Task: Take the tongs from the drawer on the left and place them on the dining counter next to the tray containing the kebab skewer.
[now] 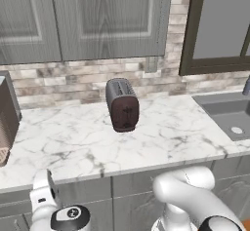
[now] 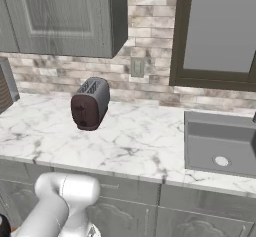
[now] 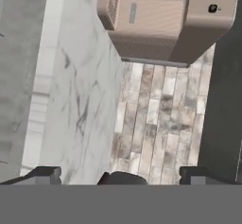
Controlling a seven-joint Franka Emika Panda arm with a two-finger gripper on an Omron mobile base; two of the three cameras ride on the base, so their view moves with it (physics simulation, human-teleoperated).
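Note:
In the hand view my gripper point(image 3: 120, 175) is open, its two dark fingertips point(image 3: 47, 174) wide apart with nothing between them. It looks along a marble worktop point(image 3: 80, 100) backed by a brick wall point(image 3: 160, 119). Shut grey drawer fronts point(image 1: 80, 192) point(image 2: 127, 187) run under the worktop's front edge; I cannot tell which one is the drawer of the task. The tongs are hidden. The dining counter, the tray and the kebab skewer are out of view.
A dark toaster point(image 1: 122, 105) point(image 2: 90, 103) stands on the worktop near the wall. A sink point(image 1: 229, 113) point(image 2: 220, 143) lies to the right. A tan box-shaped appliance point(image 3: 165, 20) point(image 1: 5, 123) sits at the worktop's left end. Grey wall cabinets point(image 1: 97, 15) hang above.

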